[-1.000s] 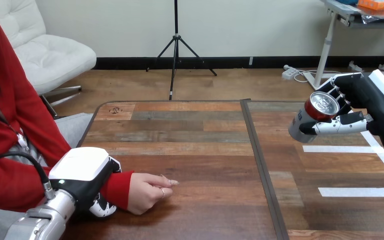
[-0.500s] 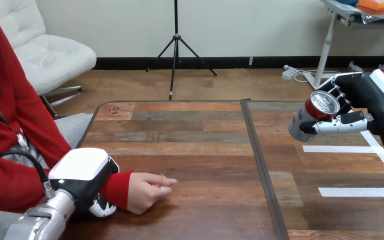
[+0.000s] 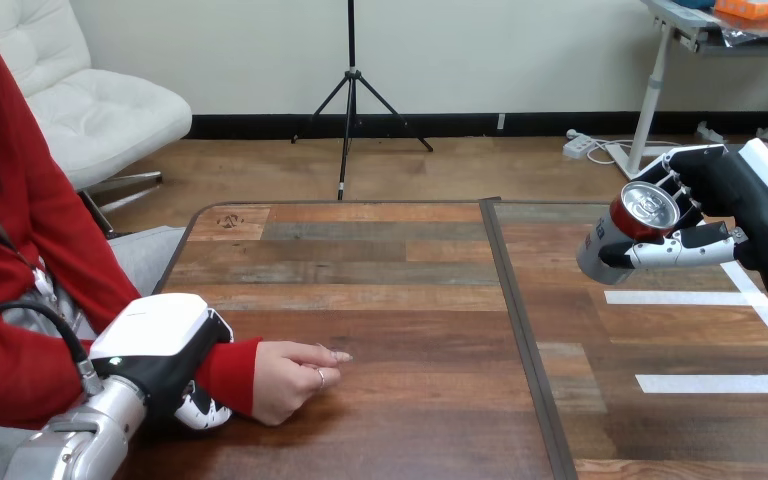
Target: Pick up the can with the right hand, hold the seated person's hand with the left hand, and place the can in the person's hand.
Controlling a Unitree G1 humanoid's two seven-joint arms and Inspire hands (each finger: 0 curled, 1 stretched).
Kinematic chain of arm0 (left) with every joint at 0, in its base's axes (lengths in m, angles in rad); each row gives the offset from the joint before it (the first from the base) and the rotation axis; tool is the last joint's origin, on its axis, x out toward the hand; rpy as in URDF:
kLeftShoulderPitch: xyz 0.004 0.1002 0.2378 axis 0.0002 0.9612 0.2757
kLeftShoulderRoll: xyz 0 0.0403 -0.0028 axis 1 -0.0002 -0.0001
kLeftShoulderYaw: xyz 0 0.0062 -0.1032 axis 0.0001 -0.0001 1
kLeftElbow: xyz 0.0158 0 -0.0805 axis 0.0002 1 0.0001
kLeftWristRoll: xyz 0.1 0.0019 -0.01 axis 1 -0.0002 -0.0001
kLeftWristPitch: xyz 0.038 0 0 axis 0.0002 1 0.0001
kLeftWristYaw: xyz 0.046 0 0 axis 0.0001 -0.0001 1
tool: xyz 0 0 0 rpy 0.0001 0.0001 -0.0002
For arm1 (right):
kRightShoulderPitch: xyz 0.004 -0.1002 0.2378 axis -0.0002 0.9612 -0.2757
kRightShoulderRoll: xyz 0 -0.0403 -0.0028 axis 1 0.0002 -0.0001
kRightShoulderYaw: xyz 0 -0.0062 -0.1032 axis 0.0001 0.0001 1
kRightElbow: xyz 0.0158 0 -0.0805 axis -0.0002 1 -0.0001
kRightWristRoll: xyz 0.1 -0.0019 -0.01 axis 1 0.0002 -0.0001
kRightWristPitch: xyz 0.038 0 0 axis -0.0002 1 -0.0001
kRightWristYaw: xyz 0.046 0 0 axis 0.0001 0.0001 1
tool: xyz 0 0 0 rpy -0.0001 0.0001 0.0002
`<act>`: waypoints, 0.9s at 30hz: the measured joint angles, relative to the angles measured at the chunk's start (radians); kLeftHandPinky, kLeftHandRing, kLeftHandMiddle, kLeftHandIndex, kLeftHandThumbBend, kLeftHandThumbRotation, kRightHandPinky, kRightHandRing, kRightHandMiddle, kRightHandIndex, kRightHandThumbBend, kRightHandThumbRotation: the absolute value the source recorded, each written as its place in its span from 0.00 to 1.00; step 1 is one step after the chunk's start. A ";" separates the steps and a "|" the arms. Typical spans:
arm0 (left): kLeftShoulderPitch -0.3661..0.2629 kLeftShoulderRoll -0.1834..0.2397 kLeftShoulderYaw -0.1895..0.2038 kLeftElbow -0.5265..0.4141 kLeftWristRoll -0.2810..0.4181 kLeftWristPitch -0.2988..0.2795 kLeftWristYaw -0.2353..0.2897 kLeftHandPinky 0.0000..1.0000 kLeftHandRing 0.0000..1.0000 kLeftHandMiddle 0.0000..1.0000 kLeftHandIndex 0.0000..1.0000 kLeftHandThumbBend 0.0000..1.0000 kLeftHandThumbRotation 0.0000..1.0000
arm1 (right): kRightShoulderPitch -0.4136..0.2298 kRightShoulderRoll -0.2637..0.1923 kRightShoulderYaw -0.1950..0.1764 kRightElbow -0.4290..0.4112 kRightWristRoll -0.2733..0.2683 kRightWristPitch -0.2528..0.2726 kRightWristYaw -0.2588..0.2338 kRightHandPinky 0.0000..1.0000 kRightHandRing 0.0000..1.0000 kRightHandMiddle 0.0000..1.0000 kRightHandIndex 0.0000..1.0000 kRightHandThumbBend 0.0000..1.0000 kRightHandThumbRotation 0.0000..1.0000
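Observation:
A red and silver can hangs tilted above the table's right half, its top facing me. My right hand is shut on the can, thumb across its front and fingers behind. At the lower left my left hand lies over the person's red-sleeved wrist with its fingers curled round it. The person's hand rests on the table palm down, loosely closed and holding nothing. The can is far to the right of that hand.
The wooden table has a dark seam running front to back. White tape strips mark its right part. The person sits at the left edge.
My left hand and the person's hand have shifted slightly left. My right hand holds the can still.

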 measured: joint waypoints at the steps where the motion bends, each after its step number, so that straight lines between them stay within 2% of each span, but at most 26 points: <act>1: 0.000 0.000 0.000 -0.002 -0.002 0.002 -0.001 0.22 0.29 0.36 0.34 0.80 0.00 | 0.000 0.000 0.000 0.000 0.000 0.000 0.000 0.31 0.36 0.43 0.48 0.73 0.00; 13: 0.030 0.001 0.019 -0.051 -0.041 0.026 -0.005 0.21 0.29 0.36 0.33 0.82 0.00 | 0.000 0.000 0.000 0.000 0.001 0.009 0.000 0.32 0.36 0.42 0.48 0.73 0.00; 27: 0.082 0.014 0.053 -0.124 -0.060 0.024 -0.007 0.21 0.29 0.34 0.33 0.81 0.00 | -0.001 0.001 0.000 0.000 0.003 0.057 0.000 0.31 0.35 0.42 0.48 0.73 0.00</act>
